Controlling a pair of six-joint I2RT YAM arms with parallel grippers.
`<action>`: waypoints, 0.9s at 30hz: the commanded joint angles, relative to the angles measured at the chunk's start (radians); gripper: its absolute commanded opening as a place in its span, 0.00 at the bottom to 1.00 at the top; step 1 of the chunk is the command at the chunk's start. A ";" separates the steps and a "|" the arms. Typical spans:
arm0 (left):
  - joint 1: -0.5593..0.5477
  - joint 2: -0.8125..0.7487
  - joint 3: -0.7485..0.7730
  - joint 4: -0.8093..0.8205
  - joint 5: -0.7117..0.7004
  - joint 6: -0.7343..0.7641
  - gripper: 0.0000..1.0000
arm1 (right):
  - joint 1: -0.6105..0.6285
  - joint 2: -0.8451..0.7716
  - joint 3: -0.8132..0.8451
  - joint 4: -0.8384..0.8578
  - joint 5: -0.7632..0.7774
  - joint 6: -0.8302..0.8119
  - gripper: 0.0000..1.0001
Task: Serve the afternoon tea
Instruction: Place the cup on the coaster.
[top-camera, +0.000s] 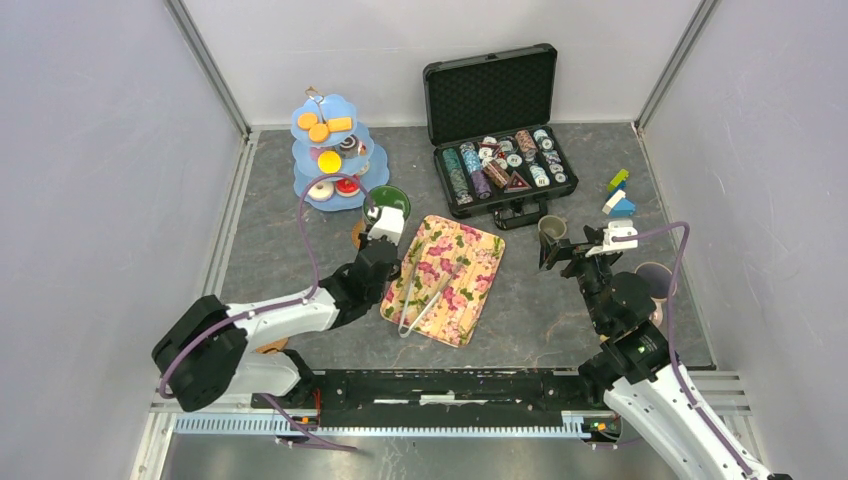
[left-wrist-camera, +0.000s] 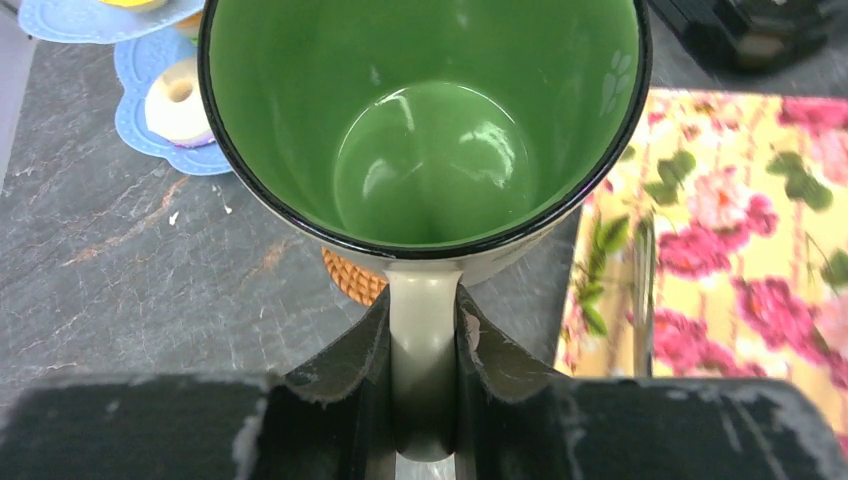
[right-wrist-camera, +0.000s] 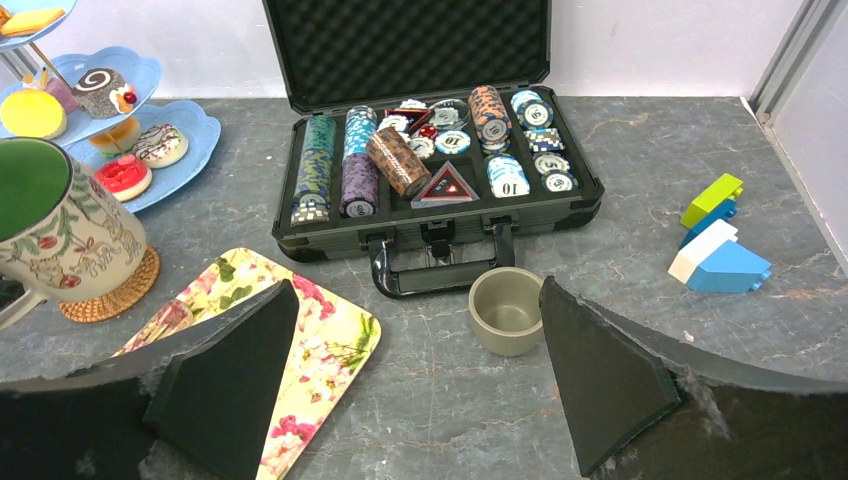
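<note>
The green-lined mug (left-wrist-camera: 425, 120) is held just beside the left edge of the floral tray (top-camera: 445, 280), at its far corner. In the right wrist view its base is still in the air above the woven coaster (right-wrist-camera: 110, 290). I judge the step in hand to be the setting of this mug on its coaster.

The next move, as I see it, calls for the left gripper (left-wrist-camera: 424, 300) to lower the mug onto the coaster, then release the handle and draw back toward the near side of the tray without tipping the mug. At present its two fingers (left-wrist-camera: 350, 360) are pressed against the handle from both sides, so the mug is firmly pinched.

Off the right side of the tray, well apart from it, the right gripper (right-wrist-camera: 415, 290) is spread wide and touches nothing. The small grey cup (right-wrist-camera: 507, 310) stands just ahead of it, not yet between the fingers. It looks a likely thing to take next.

Beyond the tray's far left corner, the tiered stand (top-camera: 335, 150) holds the cakes.
</note>
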 joint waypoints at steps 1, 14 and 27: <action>0.065 0.033 -0.002 0.452 -0.078 0.004 0.02 | -0.001 0.005 -0.006 0.043 0.000 -0.008 0.98; 0.120 0.082 0.002 0.340 -0.080 -0.150 0.02 | 0.000 0.009 -0.013 0.040 0.006 -0.014 0.98; 0.130 0.054 -0.042 0.255 -0.061 -0.253 0.02 | 0.001 0.009 -0.019 0.044 0.006 -0.009 0.98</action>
